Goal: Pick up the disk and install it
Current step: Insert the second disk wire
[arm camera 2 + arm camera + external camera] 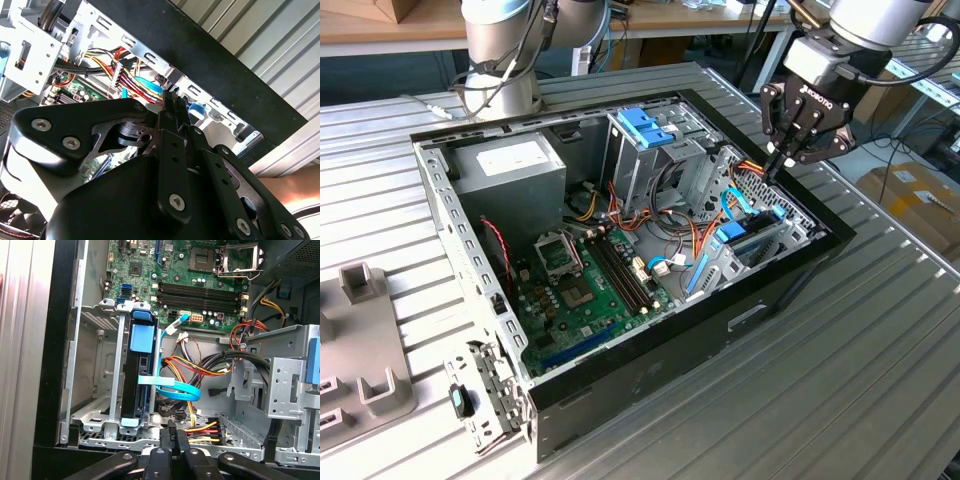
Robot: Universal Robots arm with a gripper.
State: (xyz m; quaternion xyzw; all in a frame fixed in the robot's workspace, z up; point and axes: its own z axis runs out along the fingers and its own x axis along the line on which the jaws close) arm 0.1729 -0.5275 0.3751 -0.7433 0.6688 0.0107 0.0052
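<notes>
The black end effector (778, 165) is hovering with its fingers clenched together on nothing, at the rim of the open black desktop computer case (650, 375). Just below and beside it, the flat grey-black disk with a bright blue plastic carrier frame (140, 372) is sitting upright in a silver metal drive bay. Farther in, the green motherboard (580, 290) is lying flat. The case is resting on a ribbed grey metal tabletop (840, 380).
</notes>
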